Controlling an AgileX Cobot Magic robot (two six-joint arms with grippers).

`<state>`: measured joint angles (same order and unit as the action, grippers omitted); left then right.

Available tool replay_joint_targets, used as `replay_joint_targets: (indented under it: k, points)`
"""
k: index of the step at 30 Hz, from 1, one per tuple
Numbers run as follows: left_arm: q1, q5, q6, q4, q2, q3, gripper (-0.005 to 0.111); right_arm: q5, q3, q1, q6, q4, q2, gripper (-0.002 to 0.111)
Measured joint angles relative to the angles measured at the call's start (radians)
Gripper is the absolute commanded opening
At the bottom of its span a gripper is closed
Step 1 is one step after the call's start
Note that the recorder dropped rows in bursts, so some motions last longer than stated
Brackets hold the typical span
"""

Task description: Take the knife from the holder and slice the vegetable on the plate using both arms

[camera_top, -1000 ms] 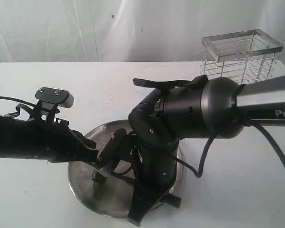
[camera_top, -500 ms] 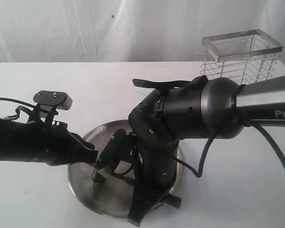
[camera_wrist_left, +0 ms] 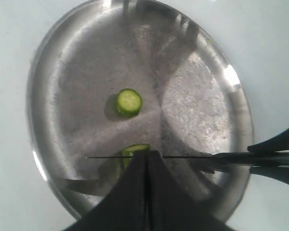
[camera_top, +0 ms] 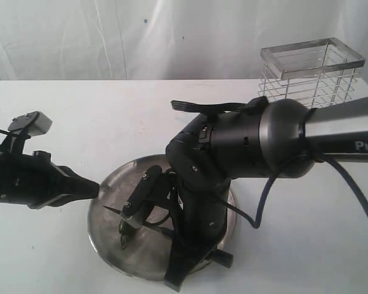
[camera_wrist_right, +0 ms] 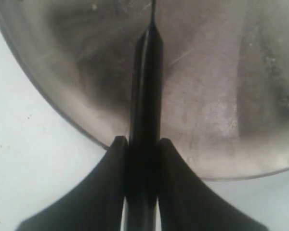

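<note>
The steel plate (camera_top: 104, 242) lies under both arms. On it lie a cut round slice (camera_wrist_left: 129, 101) and the rest of the green vegetable (camera_wrist_left: 134, 149), partly hidden behind my left fingers; in the exterior view the vegetable (camera_top: 124, 231) is a small dark green shape. My right gripper (camera_wrist_right: 140, 142) is shut on the knife's black handle (camera_wrist_right: 145, 91). The thin blade (camera_wrist_left: 192, 157) runs edge-on just over the vegetable. My left gripper (camera_wrist_left: 148, 154) is shut and holds nothing; its tip (camera_top: 95, 187) hovers at the plate's left rim. The wire holder (camera_top: 310, 70) stands at the back right.
The bulky right arm (camera_top: 251, 144) hangs over the plate's middle and right side and hides much of it. White tabletop (camera_top: 49, 257) surrounds the plate, with a white curtain (camera_top: 80, 37) behind.
My left arm has drawn back to the left, from beside the vegetable to the plate's left rim. The right arm and the knife have stayed almost still.
</note>
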<state>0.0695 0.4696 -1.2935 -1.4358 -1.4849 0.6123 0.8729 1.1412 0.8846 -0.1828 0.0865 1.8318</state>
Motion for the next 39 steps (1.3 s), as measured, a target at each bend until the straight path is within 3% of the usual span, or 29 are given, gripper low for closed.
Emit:
replay_joint_targets:
  k: [14, 34, 39]
  points:
    - [0.001, 0.049, 0.006, 0.009, -0.082, 0.0, 0.0, 0.0, 0.0, 0.0, 0.0, 0.008, 0.0, 0.0]
    - [0.001, 0.037, -0.064, -0.107, -0.091, 0.0, 0.0, -0.002, 0.0, 0.0, 0.004, 0.01, 0.029, 0.0]
    - [0.035, 0.037, -0.119, -0.16, -0.152, 0.0, 0.0, -0.002, 0.0, 0.0, 0.004, 0.012, 0.029, 0.0]
